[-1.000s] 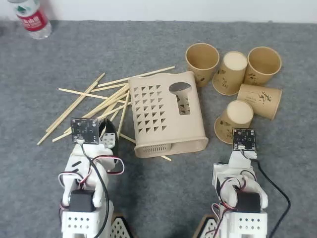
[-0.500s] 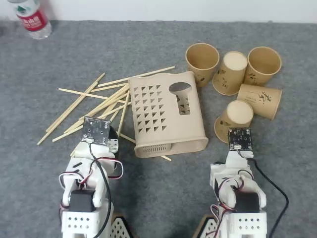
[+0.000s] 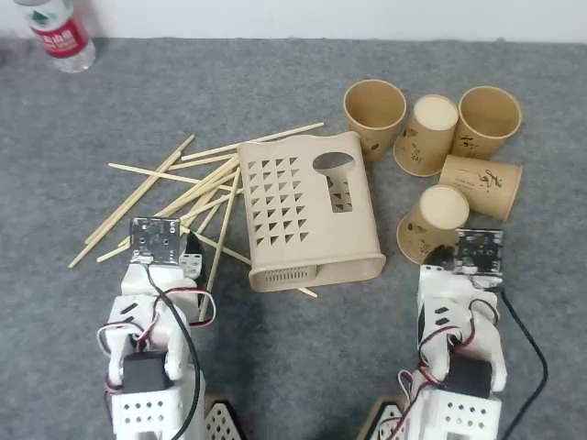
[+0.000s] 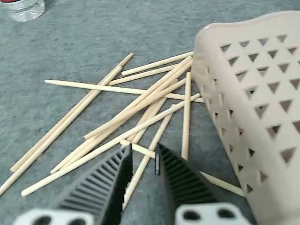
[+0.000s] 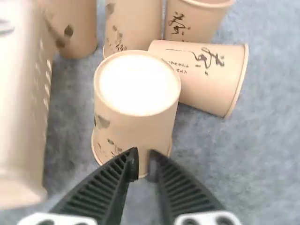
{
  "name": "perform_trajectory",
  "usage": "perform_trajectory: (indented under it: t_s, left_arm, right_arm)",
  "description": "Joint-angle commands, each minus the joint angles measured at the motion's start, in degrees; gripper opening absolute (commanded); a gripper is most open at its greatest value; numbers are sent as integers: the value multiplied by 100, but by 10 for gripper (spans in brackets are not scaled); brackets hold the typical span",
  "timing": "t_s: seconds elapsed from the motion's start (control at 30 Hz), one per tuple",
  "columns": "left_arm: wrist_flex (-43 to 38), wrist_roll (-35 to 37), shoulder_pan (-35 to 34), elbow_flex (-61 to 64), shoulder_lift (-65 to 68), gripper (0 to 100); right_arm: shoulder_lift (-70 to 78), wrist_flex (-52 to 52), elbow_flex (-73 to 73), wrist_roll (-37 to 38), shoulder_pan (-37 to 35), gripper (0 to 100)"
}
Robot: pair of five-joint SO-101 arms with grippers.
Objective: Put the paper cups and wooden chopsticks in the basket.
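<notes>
1. The basket lies tipped on its side in the middle of the grey mat. Its holed wall faces up, with the handle cutout toward the far end. It sits between the stick pile and the cup group.
2. The chopsticks are a loose, crossed pile flat on the mat, just left of the basket. Several tips reach its side wall. One stick end pokes out from under the basket's near edge.
3. The left gripper is low over the near end of the pile, close to the basket's near left corner. Its jaws are parted a little and clamp nothing. One chopstick lies on the mat and runs under the gap between them.
4. The right gripper has its jaws almost together, with only a thin slit, and holds nothing. Its tips are right at the lower rim of the nearest cup; whether they touch is unclear.
5. The nearest cup stands upside down, base up, just right of the basket's near corner.
6. There are five paper cups, bunched on the mat right of the basket.
   - Two stand mouth up at the far side.
   - Two stand upside down.
   - The sideways cup is just beside the nearest cup.
7. A bottle lies at the far left corner, well apart from everything else.
</notes>
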Motion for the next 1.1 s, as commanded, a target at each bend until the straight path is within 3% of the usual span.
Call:
perform_trajectory:
  t_s: [0.0,0.43,0.7,0.97,1.07]
  left_arm:
    - [9,62,-97,-40,-105,81]
    - [18,62,-70,-40,-105,80]
    - [26,62,-97,-31,-105,80]
    - [26,62,-79,-22,-105,80]
    - [35,62,-79,-22,-105,80]
  right_arm:
    - [-48,541,-571,607,4,173]
    - [488,1719,-2075,598,-251,169]
    - [3442,1596,-3358,993,-400,169]
    - [7046,3380,-6769,958,-1297,170]
    - [8031,3591,-7815,633,-1569,170]
